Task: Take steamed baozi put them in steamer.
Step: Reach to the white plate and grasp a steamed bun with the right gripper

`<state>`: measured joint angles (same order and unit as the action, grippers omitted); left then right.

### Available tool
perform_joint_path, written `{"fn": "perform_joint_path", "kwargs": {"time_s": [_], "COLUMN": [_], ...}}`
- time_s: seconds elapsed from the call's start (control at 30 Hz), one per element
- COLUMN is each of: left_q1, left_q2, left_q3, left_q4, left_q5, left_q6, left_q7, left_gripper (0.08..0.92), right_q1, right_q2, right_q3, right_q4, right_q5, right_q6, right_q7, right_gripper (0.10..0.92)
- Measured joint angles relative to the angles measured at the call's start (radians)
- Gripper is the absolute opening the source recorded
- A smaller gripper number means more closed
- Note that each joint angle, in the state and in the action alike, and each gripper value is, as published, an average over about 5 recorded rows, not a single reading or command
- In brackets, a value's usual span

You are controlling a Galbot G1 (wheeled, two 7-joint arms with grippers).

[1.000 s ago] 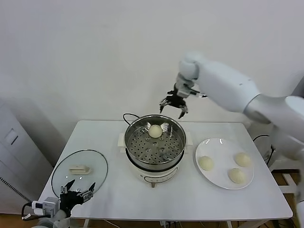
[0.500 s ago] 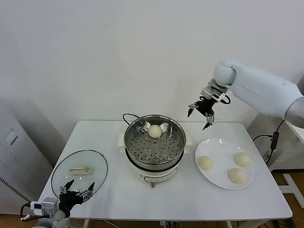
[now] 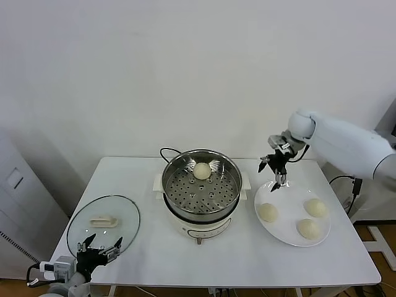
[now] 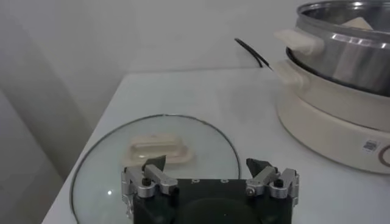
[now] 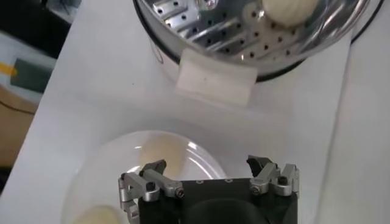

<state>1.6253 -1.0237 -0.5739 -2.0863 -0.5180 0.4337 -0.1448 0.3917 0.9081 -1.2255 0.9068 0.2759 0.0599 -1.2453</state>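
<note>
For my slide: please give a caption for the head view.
Open right gripper above plate of three buns; one bun in steamer.

One baozi (image 3: 202,171) in steamer (image 3: 179,192)

Head camera looks down on the steamer (image 3: 201,185) from afar; both wrist cameras share it, closer.

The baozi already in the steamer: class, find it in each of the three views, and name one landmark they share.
Head view: baozi at the steamer's far side.
Left wrist view: only its top shows above the rim.
Right wrist view: at the picture's upper edge, on the perforated floor.
Shared landmark: the steamer's shiny rim.
</note>
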Motion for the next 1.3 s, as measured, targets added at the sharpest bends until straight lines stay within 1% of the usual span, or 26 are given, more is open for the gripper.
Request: {"fn": "perform_joint_path", "kwargs": {"time_s": [0.73, 0.83, 1.03, 1.2, 1.3], "left_q1": [-0.008, -0.006, -0.005, -0.005, -0.004], "left_q2": [0.001, 0.002, 0.001, 0.000, 0.000], "left_q3": [0.008, 0.008, 0.007, 0.007, 0.007], "left_q4": [0.016, 0.016, 0.017, 0.016, 0.016], "left_q5": [0.000, 0.000, 0.000, 0.000, 0.000], "left_q6": [-0.002, -0.003, -0.004, -0.004, -0.004], "left_q7": [0.002, 0.002, 0.002, 0.002, 0.002], "left_gripper": [0.823, 0.823, 0.823, 0.823, 0.823], "right_q1": [-0.213, -0.227, -0.252, -0.265, -0.268], "right_q2": [0.005, 0.005, 0.006, 0.004, 0.002], "right_q3": [0.139, 0.151, 0.177, 0.193, 0.200], "right_q4": [-0.069, -0.074, -0.078, -0.077, -0.075], "right_q5": [-0.104, -0.114, -0.128, -0.137, -0.143], "right_q6": [-0.032, -0.033, -0.033, -0.030, -0.026], "right_q7": [0.044, 0.046, 0.053, 0.055, 0.057], "right_gripper": [0.823, 0.812, 0.717, 0.597, 0.547]}}
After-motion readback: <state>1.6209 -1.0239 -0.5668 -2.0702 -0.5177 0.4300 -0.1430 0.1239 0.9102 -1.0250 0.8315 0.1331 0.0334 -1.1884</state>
